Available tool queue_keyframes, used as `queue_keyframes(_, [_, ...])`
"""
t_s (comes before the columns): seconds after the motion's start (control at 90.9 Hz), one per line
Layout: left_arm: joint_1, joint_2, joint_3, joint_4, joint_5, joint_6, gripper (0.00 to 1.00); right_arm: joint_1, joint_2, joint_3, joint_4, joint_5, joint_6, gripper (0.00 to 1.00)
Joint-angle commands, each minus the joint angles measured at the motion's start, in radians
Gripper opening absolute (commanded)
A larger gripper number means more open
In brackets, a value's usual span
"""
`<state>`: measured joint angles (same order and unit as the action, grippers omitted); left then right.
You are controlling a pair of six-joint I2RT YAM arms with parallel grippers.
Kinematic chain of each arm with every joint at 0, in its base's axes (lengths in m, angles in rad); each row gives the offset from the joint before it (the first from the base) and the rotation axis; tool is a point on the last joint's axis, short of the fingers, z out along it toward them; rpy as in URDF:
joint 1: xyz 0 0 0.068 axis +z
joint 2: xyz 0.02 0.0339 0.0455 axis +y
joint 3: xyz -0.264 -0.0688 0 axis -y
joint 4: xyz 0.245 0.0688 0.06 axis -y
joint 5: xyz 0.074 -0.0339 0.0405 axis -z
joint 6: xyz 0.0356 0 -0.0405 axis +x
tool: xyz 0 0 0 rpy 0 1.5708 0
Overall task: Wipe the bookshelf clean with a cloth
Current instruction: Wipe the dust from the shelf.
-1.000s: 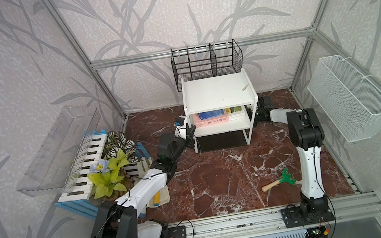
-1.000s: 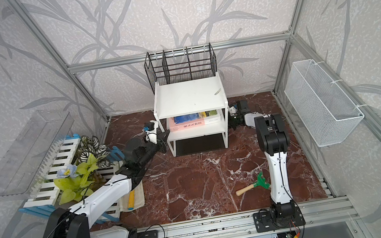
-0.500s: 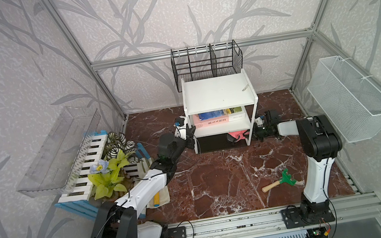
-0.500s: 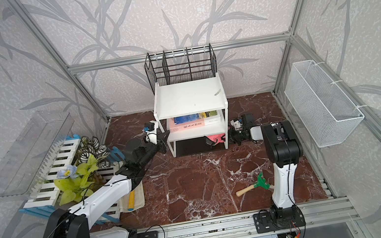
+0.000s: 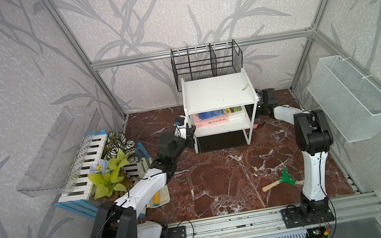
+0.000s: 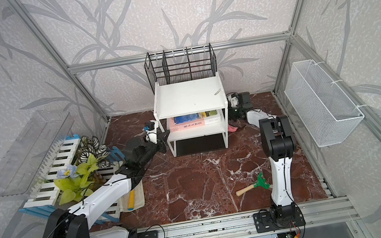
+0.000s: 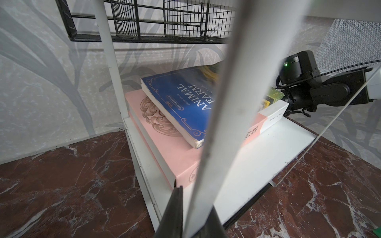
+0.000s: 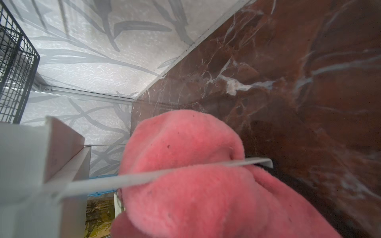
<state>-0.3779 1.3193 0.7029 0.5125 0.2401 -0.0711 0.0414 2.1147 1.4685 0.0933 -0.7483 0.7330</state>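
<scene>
The bookshelf (image 5: 217,92) stands at the back of the marble surface (image 5: 218,172), just in front of the black wire rack (image 5: 206,65). The cloth (image 8: 185,175) is at the shelf's right side, low down. From the right wrist view, its pink pile is pressed against a thin white bar of the frame, which crosses it. In both top views only a small corner of the cloth (image 5: 254,126) shows, by the front right leg.

The right claw (image 5: 259,113) is pressed together with the cloth bunched over it. Its fingers are buried in the pile and I can't make them out, and from above the shelf's top board cuts off its tip.

The left claw (image 7: 193,218) pinches the front left post of the bookshelf. It has one dark finger (image 7: 173,212) on either side, the jaws parted only by the post between them. That post, close and blurred, hides the middle of the two stacked books (image 7: 165,148) on the middle board.
</scene>
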Motion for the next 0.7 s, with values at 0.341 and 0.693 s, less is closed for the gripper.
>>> queue_keyframes(0.341, [0.054,0.078,0.068,-0.053,-0.287,-0.156,0.0,-0.041,-0.01,-0.164,0.1,0.132,-0.021,0.0])
queue_keyframes(0.693, [0.056,0.054,0.065,-0.065,-0.308,-0.159,0.0,0.019,0.051,0.187,0.022,-0.036,-0.002,0.0])
